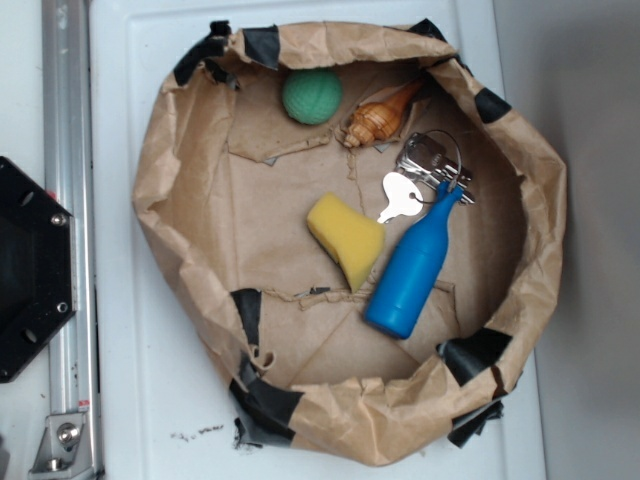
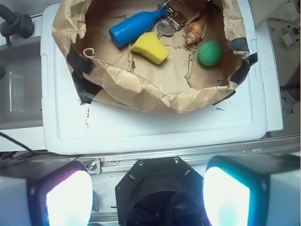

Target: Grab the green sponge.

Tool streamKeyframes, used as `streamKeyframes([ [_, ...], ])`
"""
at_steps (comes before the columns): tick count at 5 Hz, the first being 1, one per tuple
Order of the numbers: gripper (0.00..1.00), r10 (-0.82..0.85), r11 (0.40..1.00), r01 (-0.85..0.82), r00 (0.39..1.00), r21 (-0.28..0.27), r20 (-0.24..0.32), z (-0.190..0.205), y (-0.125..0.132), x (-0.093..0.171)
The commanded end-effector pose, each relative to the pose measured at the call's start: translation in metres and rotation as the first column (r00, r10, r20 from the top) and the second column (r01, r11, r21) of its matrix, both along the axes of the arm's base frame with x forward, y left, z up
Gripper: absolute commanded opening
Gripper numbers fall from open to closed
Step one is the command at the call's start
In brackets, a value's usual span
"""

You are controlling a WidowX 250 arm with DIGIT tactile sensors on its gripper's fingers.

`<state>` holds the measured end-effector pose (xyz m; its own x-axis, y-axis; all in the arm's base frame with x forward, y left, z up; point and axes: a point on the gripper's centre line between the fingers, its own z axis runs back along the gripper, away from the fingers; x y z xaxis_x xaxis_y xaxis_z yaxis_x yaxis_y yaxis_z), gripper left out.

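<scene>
Paper basin (image 1: pixel 180 180) — green sponge (image 1: pixel 346 237) far from gripper (image 2: pixel 148 193)

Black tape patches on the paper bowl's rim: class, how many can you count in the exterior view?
About 6: two at the top, one right, one inside-left, two at the bottom. Folds may hide more.

In the paper nest (image 1: pixel 180 190), sponge (image 1: pixel 345 238) touches bottle (image 1: pixel 412 268); keys (image 1: pixel 425 175), shell (image 1: pixel 380 118), ball (image 1: pixel 312 97) lie beyond

gripper (image 2: pixel 149 200) fingertips cut off by bottom edge, keys (image 2: pixel 168 21) partly behind blue bottle (image 2: pixel 132 27)
</scene>
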<state>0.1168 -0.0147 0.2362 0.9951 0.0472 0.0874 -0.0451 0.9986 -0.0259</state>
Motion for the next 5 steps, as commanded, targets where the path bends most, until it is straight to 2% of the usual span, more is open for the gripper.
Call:
streamKeyframes([
  [1,1.00,0.000,1.000,0.000,1.000,0.000,0.000,0.000,0.000,0.000],
  [2,1.00,-0.017,1.000,0.017,1.000,0.005,0.014,-0.025,0.020,0.050],
  [3,1.00,-0.053,0.998,0.054,0.998,-0.022,0.046,-0.042,0.029,0.093],
  [4,1.00,-0.156,0.987,0.159,0.985,-0.037,0.071,-0.066,0.032,0.120],
  [5,1.00,-0.327,0.944,0.329,0.943,-0.020,0.064,-0.100,0.035,0.126],
])
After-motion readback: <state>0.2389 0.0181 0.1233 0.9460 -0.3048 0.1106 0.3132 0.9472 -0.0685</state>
